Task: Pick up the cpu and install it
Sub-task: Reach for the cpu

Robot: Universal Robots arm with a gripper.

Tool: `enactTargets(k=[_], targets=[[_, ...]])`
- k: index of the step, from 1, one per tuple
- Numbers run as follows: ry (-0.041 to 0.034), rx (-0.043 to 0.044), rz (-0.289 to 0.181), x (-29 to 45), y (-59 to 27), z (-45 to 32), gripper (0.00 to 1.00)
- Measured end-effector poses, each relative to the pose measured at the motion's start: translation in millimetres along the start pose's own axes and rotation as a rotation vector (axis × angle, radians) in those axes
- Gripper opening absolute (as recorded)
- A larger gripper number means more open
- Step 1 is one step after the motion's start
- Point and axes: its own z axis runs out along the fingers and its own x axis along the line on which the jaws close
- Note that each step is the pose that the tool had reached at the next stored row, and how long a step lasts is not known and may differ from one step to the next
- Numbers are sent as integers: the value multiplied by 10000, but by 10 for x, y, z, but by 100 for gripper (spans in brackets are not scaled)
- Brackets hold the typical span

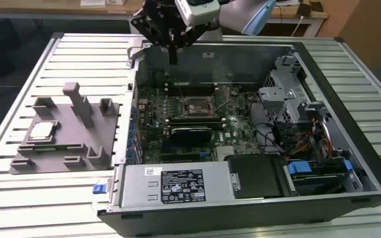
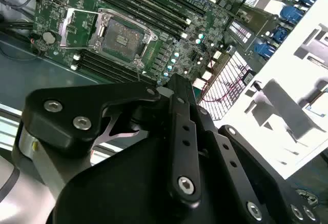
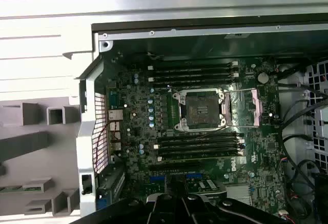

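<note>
Operator: Where is the cpu [image 1: 41, 130] lying?

Spotter: Flat on the grey tray [image 1: 71, 131], out on the slatted table [image 1: 18, 89] beside the computer case [image 1: 243, 215], toward the exterior view's left. Its pale metal top faces up.

Operator: And the gripper [image 1: 172, 60]?

Spotter: High over the far wall of the case, pointing straight down, well apart from the cpu. Its fingers [image 1: 172, 53] look drawn together into one narrow stem with nothing between them.

Operator: Which way from gripper to cpu?

Spotter: Toward the exterior view's left and nearer that camera, across the case wall and down to the tray. I judge that sideways offset to be what counts, since the gripper hangs over the case and not over the tray.

Operator: Any long axis to line up with?

Spotter: None to speak of, as it is square. Its edges run roughly along the tray's edges. Which corner carries a mark is too small to tell.

Operator: And the socket [image 3: 201, 110]?

Spotter: Mid-board inside the case, empty, with its metal frame swung open in the first wrist view. It lies nearer the gripper than the cpu does.
</note>
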Motion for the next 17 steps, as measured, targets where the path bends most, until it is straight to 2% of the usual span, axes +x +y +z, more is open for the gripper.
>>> enactTargets(k=[11, 17], targets=[[0, 0, 1, 8, 0, 0, 11], [-1, 0, -1, 60, -5, -2, 11]])
